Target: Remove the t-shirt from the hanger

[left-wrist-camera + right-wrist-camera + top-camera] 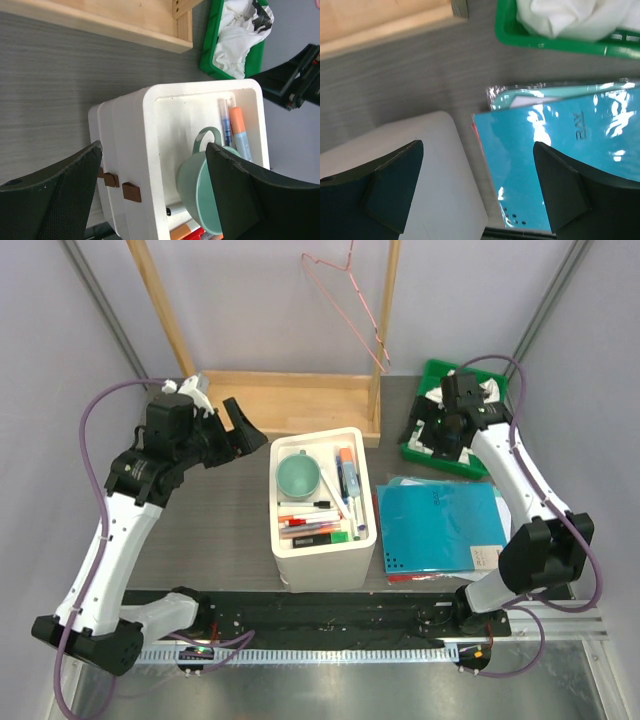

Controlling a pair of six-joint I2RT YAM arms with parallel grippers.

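From above, the pink wire hanger [345, 312] hangs bare from the wooden rack [290, 400], hook uppermost. It is seen nearly edge-on, its long side slanting down toward the right gripper [448, 435]. That gripper hovers spread wide and empty, to the left of the t-shirt [430, 447], which lies bunched in the green bin [428, 368]. The left gripper [228, 435] is also wide open and holds nothing.

In the left wrist view, the shirt sits far ahead and to the right, beyond the white box [130, 150].

In the right wrist view, the crumpled shirt is just ahead and to the right, with no clear long axis.

The shirt looks light, limp and easy to snag, so I would pinch a raised fold. The hanger looks springy and likely to swing.
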